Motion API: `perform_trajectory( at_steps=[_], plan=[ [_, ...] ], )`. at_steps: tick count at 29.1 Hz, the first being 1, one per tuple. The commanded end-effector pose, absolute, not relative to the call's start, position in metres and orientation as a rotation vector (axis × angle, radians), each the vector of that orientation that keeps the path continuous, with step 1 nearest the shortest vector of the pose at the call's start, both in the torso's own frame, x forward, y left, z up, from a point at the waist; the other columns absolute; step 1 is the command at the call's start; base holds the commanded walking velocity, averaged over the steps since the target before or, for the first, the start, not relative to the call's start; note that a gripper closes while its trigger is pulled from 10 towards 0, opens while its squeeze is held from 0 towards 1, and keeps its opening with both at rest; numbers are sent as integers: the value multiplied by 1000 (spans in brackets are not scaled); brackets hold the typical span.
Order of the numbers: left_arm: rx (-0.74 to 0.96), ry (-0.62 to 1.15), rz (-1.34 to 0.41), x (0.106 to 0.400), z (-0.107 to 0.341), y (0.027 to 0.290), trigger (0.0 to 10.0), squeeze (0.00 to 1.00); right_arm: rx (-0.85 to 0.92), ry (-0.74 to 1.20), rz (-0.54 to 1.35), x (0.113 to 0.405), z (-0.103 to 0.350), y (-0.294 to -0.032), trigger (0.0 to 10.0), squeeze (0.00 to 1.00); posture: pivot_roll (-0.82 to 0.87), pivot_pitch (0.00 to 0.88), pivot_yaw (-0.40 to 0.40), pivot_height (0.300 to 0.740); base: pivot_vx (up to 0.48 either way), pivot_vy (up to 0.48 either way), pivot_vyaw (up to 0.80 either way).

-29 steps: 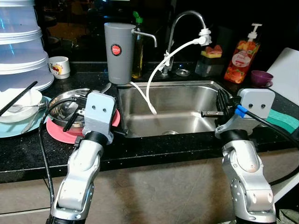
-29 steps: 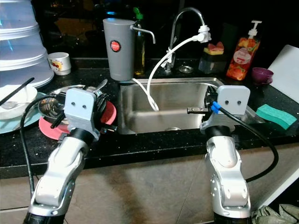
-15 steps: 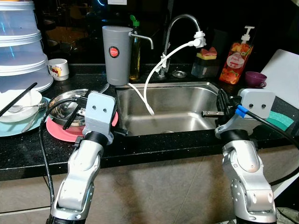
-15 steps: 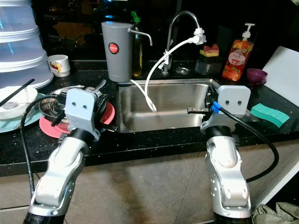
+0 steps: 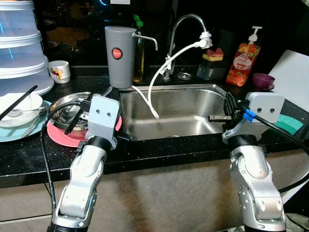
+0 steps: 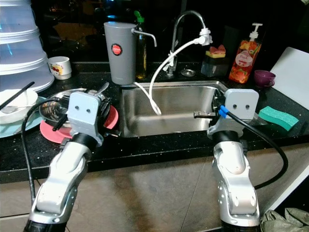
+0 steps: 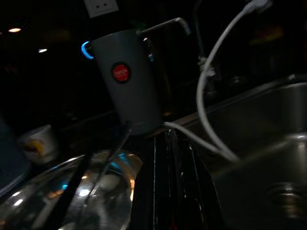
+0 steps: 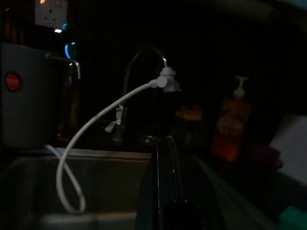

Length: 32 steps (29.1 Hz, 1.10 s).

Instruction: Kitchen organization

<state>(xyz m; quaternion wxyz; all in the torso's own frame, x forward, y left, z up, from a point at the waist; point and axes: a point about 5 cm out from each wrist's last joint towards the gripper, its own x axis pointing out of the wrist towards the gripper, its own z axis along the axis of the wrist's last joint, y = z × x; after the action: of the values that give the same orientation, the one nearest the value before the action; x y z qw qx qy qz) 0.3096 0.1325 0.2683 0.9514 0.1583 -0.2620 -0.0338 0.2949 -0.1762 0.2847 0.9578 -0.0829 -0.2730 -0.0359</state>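
A steel bowl (image 5: pixel 66 107) sits on a pink plate (image 5: pixel 62 138) left of the sink (image 5: pixel 179 110), with a dark utensil leaning in it. My left gripper (image 7: pixel 167 140) hovers over the counter between that bowl and the sink, fingers shut and holding nothing. It points toward the grey filter jug (image 7: pixel 125 86). My right gripper (image 8: pixel 165 143) is at the sink's right rim, also shut and holding nothing, aimed across the basin. A white bowl (image 5: pixel 19 107) with a black chopstick and a spoon rests on a light blue plate at the far left.
A tap (image 5: pixel 186 21) with a white hose (image 5: pixel 161 72) hangs into the sink. Behind it stand a soap bottle (image 5: pixel 243 59), a purple cup (image 5: pixel 263 80) and a sponge holder. Stacked clear containers (image 5: pixel 19 48) are at back left, a green sponge (image 5: pixel 292 124) at right.
The whole picture has shifted slightly, so the camera has moved. Both arms and the dishes keep the same places.
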Motion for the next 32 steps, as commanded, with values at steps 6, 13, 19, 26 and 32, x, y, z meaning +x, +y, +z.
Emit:
perform_trajectory(
  at_steps=[6, 13, 19, 26, 32],
  plan=[
    [263, -538, -85, 323, 287, 130, 10000, 0, -249, -588, -79, 306, 300, -184, 10000, 0, 2, 99, -57, 740, 0, 0, 0],
    [228, -377, -151, 323, 288, 131, 10000, 0, -280, -568, 2, 306, 304, -184, 10000, 0, 2, 99, -57, 740, 0, 0, 0],
    [279, -376, -334, 310, 310, 150, 10000, 0, -209, -541, 24, 307, 302, -184, 10000, 0, 17, 113, -50, 740, 0, 0, 0],
    [268, -372, -49, 322, 334, 194, 10000, 0, -127, -520, 49, 308, 298, -179, 10000, 0, 31, 115, -50, 740, 0, 0, 0],
    [63, -213, 72, 329, 322, 193, 10000, 0, -96, -504, 99, 308, 292, -163, 10000, 0, 30, 111, -58, 740, 0, 0, 0]
  ],
)
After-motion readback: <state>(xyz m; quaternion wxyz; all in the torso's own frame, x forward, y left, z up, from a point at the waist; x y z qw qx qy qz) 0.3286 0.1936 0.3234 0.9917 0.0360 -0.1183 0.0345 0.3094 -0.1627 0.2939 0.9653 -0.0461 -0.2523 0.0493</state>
